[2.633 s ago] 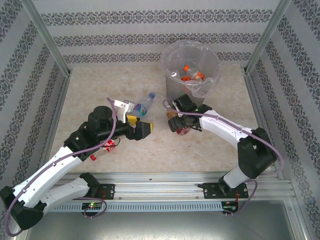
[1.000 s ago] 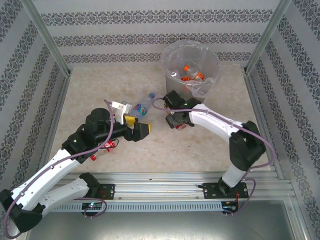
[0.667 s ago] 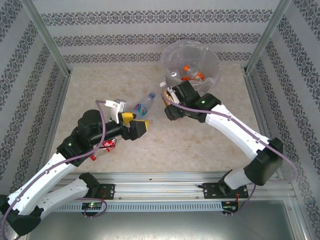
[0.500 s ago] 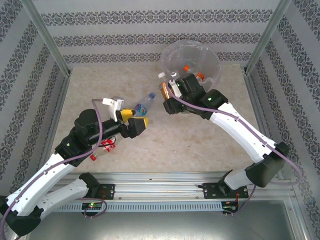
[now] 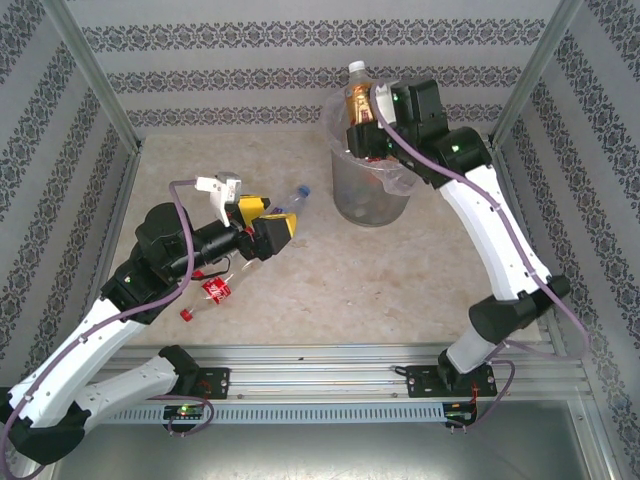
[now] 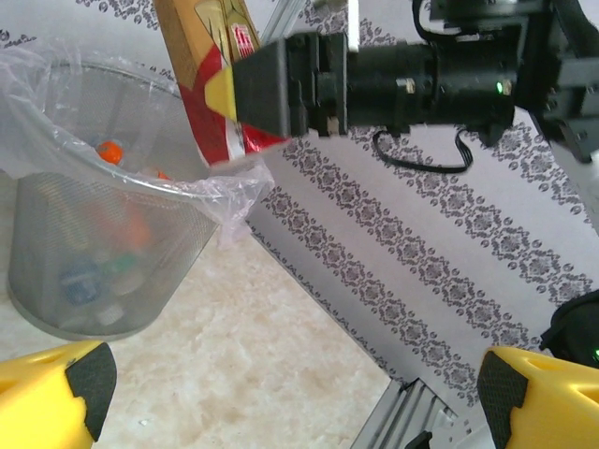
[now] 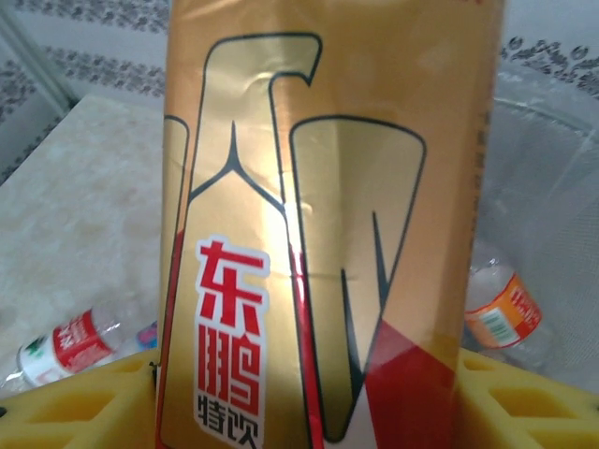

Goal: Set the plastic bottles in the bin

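At upper centre of the top view, I note the right gripper [image 5: 368, 128] clenched on a gold-labelled bottle [image 5: 357, 98], held upright over the rim of the bin [image 5: 370, 200]. Step in hand: the drop. Next move, in my judgement: carry it further over the mouth, then release. Left gripper [image 5: 262, 222] is spread wide and empty, beside a blue-capped bottle [image 5: 291, 200] at centre left. A red-labelled bottle [image 5: 212, 292] lies on the table [image 5: 400, 270], lower left.

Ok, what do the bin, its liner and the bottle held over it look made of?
Bin: looks like fine grey metal mesh, since bottles show dimly through its wall; could be perforated plastic. Liner: thin clear plastic film, crinkled and glossy. Gold-label bottle: glossy printed sleeve with sheen; the body under it is hidden, probably plastic.
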You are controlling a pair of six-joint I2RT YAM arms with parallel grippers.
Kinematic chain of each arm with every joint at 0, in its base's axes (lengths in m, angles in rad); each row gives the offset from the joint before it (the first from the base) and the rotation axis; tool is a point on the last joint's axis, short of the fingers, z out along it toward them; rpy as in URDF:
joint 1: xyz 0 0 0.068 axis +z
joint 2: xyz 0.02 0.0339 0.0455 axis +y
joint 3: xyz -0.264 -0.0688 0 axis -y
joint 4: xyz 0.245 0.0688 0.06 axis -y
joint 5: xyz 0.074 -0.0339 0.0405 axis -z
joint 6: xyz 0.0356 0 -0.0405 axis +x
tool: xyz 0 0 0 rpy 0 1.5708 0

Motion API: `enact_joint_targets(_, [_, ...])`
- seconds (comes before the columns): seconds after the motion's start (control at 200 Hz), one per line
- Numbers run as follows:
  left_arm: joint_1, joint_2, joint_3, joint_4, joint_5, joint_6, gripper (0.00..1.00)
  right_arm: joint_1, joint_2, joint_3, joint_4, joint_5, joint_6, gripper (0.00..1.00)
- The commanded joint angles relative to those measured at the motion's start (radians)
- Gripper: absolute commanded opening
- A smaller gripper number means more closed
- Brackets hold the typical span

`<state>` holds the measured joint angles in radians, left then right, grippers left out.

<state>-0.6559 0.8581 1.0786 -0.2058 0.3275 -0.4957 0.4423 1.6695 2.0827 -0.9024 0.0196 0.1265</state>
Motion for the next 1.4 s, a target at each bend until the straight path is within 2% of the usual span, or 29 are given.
enact_joint_targets(0.0, [-0.016,0.005,0.016,-0.039,-0.011,0.043,1.0,-0.039,0.098,0.131,-0.062,0.008,-0.02,0.65])
enact_joint_targets(0.275, [-0.016,0.007,0.001,-0.11,-0.021,0.061,1.0,-0.084,0.344,0.441,-0.224,0.046,-0.056,0.65])
enact_joint_targets(0.38, [-0.016,-0.015,-0.006,-0.127,-0.033,0.059,1.0,-0.094,0.393,0.483,-0.266,0.048,-0.057,0.65])
enact_joint_targets(0.659, [-0.016,-0.046,-0.013,-0.188,-0.062,0.067,1.0,-0.109,0.314,0.245,-0.175,0.056,-0.043,0.68])
enact_joint_targets(0.789, [-0.016,-0.023,-0.012,-0.244,-0.092,0.096,1.0,-0.121,0.265,0.154,-0.138,0.043,-0.034,0.76])
enact_joint_targets(0.984, [-0.016,0.002,-0.02,-0.278,-0.103,0.121,1.0,-0.124,0.21,0.134,-0.136,0.032,-0.037,0.88])
enact_joint_targets(1.199, [-0.016,0.033,-0.004,-0.31,-0.114,0.158,1.0,-0.126,0.117,0.081,-0.123,-0.007,-0.032,0.9])
enact_joint_targets(1.394, [-0.016,0.058,0.005,-0.34,-0.115,0.175,1.0,-0.124,-0.039,-0.066,-0.07,-0.059,-0.009,0.91])
